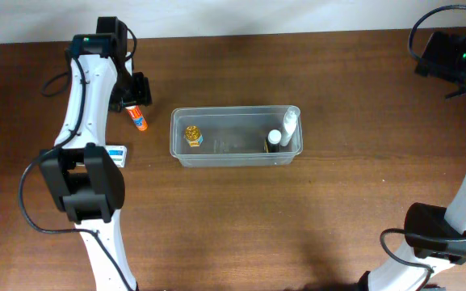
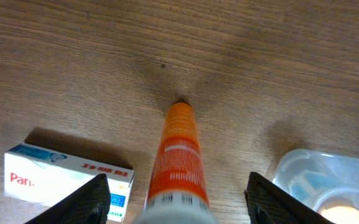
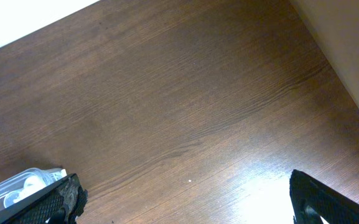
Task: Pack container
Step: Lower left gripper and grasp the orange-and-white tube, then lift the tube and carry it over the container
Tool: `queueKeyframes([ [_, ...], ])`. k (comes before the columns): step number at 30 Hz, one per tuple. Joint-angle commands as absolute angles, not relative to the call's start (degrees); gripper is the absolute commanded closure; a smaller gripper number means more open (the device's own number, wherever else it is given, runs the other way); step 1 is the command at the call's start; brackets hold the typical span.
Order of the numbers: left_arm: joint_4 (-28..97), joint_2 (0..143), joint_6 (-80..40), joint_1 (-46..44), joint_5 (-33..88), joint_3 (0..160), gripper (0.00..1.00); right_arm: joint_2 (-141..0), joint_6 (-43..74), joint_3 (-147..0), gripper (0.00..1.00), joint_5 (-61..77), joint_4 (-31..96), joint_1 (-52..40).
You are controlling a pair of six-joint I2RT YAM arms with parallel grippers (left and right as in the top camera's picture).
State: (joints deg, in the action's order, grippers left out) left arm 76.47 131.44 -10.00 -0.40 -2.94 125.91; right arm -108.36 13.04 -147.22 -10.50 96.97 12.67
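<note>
The left claw (image 2: 178, 190), wide open and empty, straddles the orange plastic tube (image 2: 179, 146), judged light and squeezable: grip mid-body.

On my left wrist feed I can read only the red letters "Pan" on the white box (image 2: 55, 177); the rest I cannot make out. The orange tube (image 2: 179, 155) carries white print, too blurred to read.
</note>
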Motion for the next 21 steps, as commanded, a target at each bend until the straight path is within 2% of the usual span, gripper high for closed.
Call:
queueKeyframes([
  [1, 75.9, 132.5, -8.9, -0.4, -2.3, 126.7, 0.35, -107.4, 12.6, -148.1, 0.02, -11.2, 97.3, 12.9],
  [4, 75.5, 132.5, -8.8, -0.4, -2.3, 126.7, 0.46, -107.4, 12.6, -148.1, 0.02, -11.2, 97.3, 12.9],
  [13, 75.7, 132.5, -8.9, -0.4, -2.3, 126.7, 0.69, -107.4, 12.6, -148.1, 0.02, -11.2, 97.3, 12.8],
  [21, 76.6, 132.4, -8.9, -0.4, -2.3, 126.7, 0.74, -107.4, 12.6, -148.1, 0.02, -11.2, 97.3, 12.8],
])
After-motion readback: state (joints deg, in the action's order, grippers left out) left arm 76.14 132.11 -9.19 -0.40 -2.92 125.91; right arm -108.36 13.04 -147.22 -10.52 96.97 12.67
